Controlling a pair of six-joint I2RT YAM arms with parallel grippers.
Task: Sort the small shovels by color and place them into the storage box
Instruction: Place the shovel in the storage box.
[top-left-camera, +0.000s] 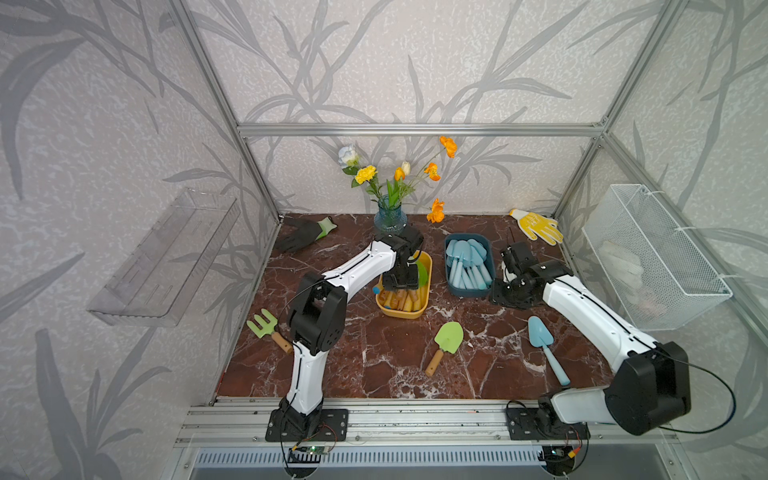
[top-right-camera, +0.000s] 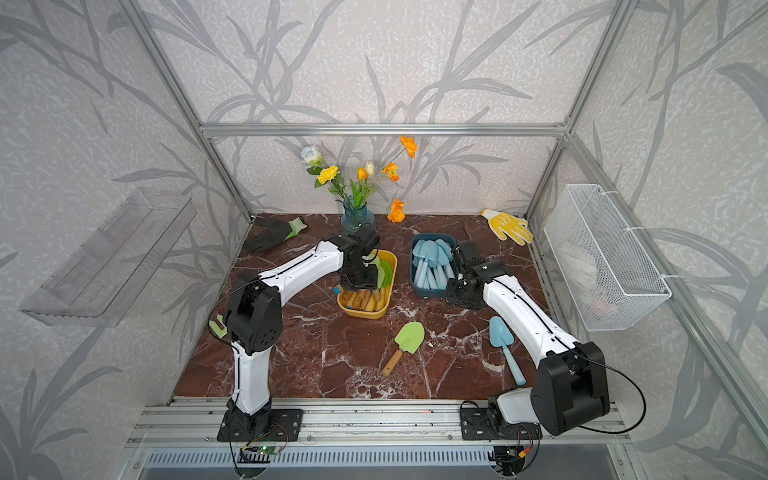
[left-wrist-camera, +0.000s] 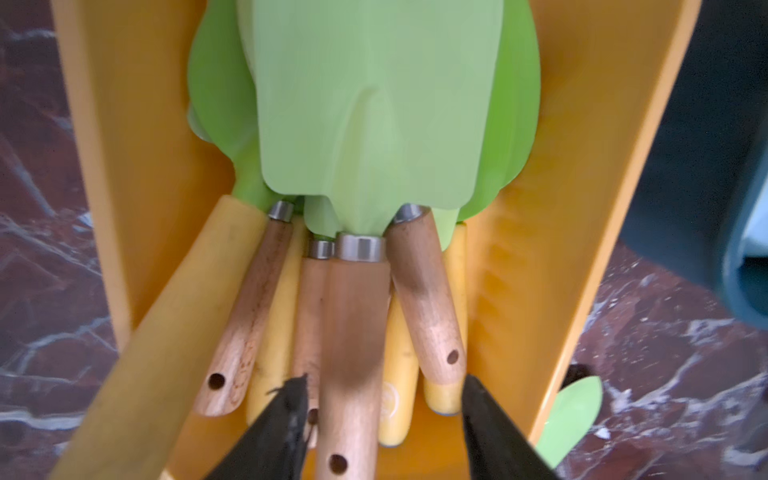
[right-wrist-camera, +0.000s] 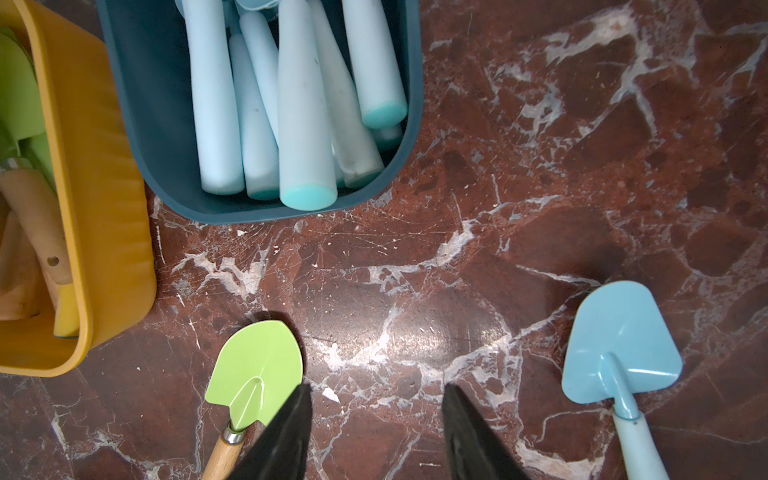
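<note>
In a top view, the left gripper (top-left-camera: 400, 284) hangs over the yellow box (top-left-camera: 402, 314); rising askew could snag a handle. Left wrist: its jaws stand apart astride the top shovel's wooden handle (left-wrist-camera: 353, 353), not clamping. Right wrist: the right gripper (right-wrist-camera: 377, 390), spread and empty, hovers between the loose green shovel (right-wrist-camera: 255, 370) and blue shovel (right-wrist-camera: 621, 357); picking wrongly mixes colours.

vase of flowers (top-left-camera: 390, 219) back centre | black glove (top-left-camera: 303, 235) | yellow glove (top-left-camera: 538, 227) | green rake (top-left-camera: 264, 324) | wire basket (top-left-camera: 623, 216)
</note>
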